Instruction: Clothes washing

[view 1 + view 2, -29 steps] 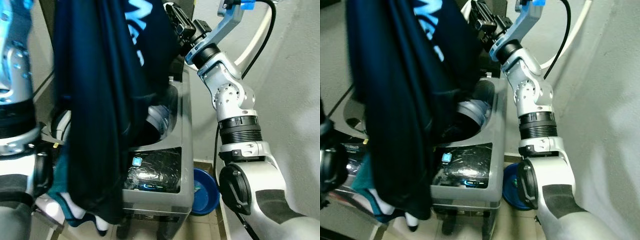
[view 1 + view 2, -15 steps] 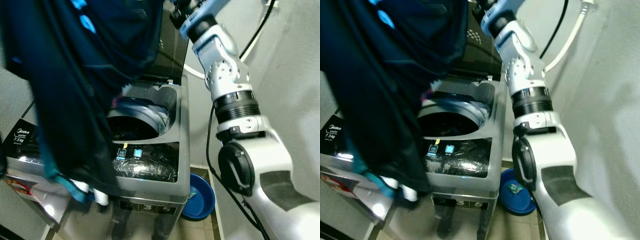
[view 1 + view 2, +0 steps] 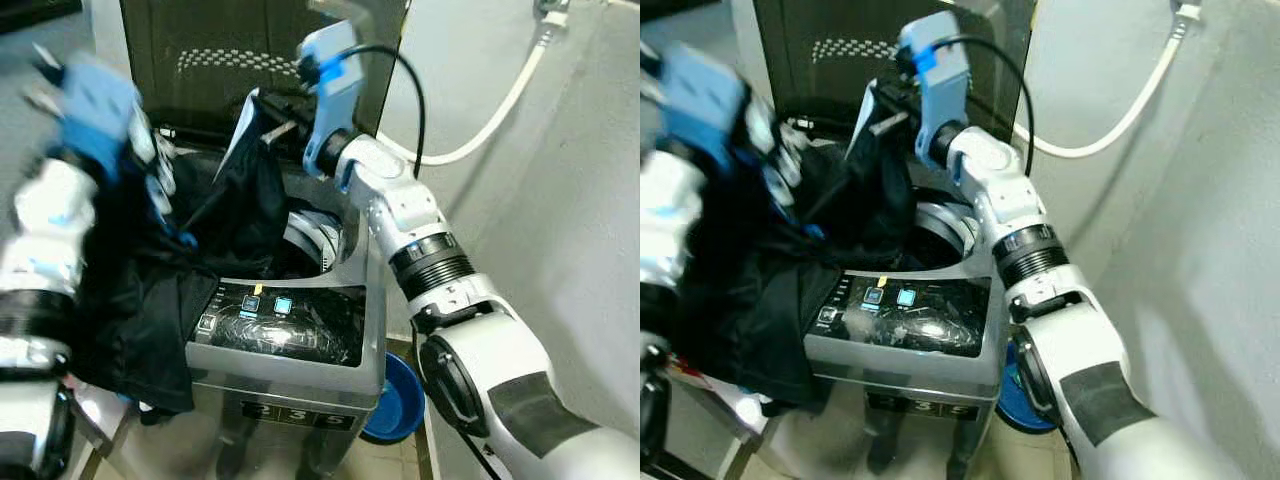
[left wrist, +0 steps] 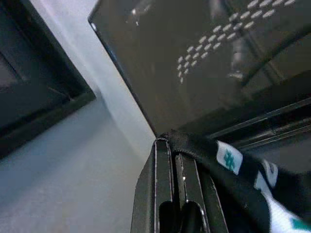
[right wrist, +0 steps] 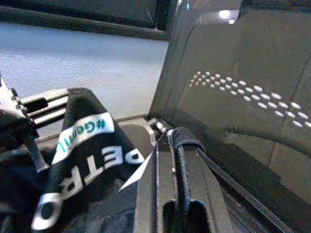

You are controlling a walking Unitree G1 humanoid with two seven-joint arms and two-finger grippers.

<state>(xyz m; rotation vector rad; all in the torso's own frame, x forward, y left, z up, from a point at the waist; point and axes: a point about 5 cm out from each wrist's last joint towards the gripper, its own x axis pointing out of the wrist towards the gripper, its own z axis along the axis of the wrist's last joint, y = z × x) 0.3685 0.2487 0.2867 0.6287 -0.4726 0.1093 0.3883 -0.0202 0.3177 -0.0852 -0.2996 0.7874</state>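
Open washing machine (image 3: 300, 340), both grippers pinching dark garment (image 3: 240, 200), wrist views confirm

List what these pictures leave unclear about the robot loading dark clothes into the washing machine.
- Left gripper: motion-blurred in the eye views.
- Washing machine drum contents: hidden by the dark garment hanging over the opening.
- Control panel labels: too small, under glare.
- Blue basin: mostly hidden behind the machine and the right arm.

Teal lettering on the dark garment (image 5: 82, 160) reads "#Gen" on a white band, with white "ETR" below (both cut off by folds); a "#" sign (image 4: 229, 159) shows on its fabric.
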